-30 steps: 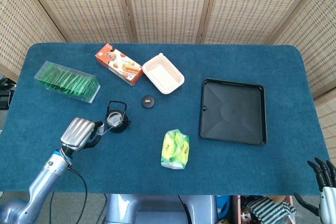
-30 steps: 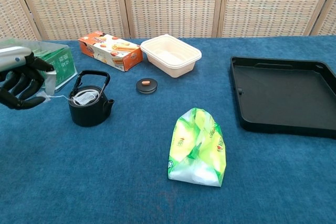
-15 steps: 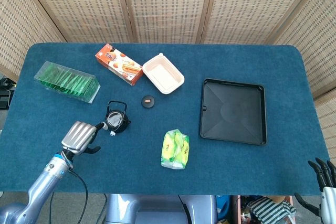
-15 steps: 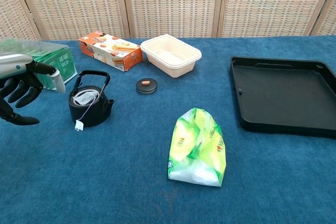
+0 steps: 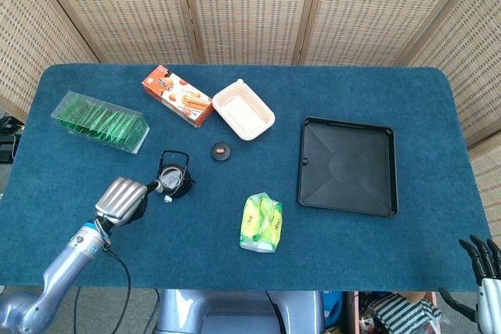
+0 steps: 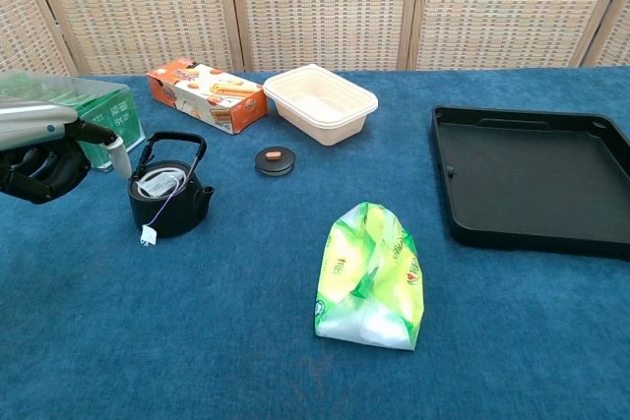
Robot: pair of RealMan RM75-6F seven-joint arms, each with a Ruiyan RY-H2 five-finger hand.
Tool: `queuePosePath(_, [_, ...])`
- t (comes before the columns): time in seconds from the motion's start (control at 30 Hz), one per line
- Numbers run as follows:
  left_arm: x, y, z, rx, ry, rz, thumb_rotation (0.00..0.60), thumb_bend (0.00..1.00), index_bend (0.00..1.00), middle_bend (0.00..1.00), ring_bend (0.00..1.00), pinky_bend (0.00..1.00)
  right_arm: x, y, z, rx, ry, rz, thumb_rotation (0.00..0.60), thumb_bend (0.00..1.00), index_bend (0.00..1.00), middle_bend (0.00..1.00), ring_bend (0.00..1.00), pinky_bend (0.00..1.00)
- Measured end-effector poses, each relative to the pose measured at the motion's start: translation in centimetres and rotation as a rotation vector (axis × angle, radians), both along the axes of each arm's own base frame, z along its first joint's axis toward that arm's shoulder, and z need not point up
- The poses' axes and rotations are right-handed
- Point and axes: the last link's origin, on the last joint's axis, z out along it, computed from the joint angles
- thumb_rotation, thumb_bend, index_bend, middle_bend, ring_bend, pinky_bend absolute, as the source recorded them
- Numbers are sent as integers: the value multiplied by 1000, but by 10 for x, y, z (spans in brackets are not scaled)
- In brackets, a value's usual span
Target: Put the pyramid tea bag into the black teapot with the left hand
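Woven cane screens stand behind a blue carpeted surface (image 5: 94, 170) that carries everything. Largest on it is a black tray (image 5: 347, 166) toward the right, then a clear box of green packets (image 5: 100, 121) at the far left, an orange snack box (image 5: 178, 95) and a cream food container (image 5: 243, 109) along the back, and a green-and-yellow bag (image 6: 370, 277) lying near the front middle. The black teapot (image 6: 169, 194) stands left of centre with its handle up and the pyramid tea bag (image 6: 157, 182) inside its mouth; the string runs over the rim and its small tag (image 6: 148, 235) lies on the surface just in front. A small black lid (image 6: 275, 159) sits apart, behind and to the right. The left hand (image 6: 44, 150) hovers just left of the teapot, fingers curled in with one stretched toward the pot, holding nothing. The right hand (image 5: 484, 267) shows only at the lower right edge, fingers apart and empty.
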Motion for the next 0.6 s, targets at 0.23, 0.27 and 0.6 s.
queuePosePath(0.23, [4,16,-3,-31,53,33,600,1000,197,778,708,702,-1,-1,0,2,-1,-4,600,102,187,197,62,165])
queuePosePath(0.27, [5,18,-4,-33,58,37,600,1000,194,779,709,702,-1,-1,0,3,-1,-5,600,102,187,197,62,165])
queuePosePath(0.6, [8,34,-15,-64,97,81,600,1000,191,782,710,702,-2,-1,0,4,-3,-9,600,102,186,197,62,165])
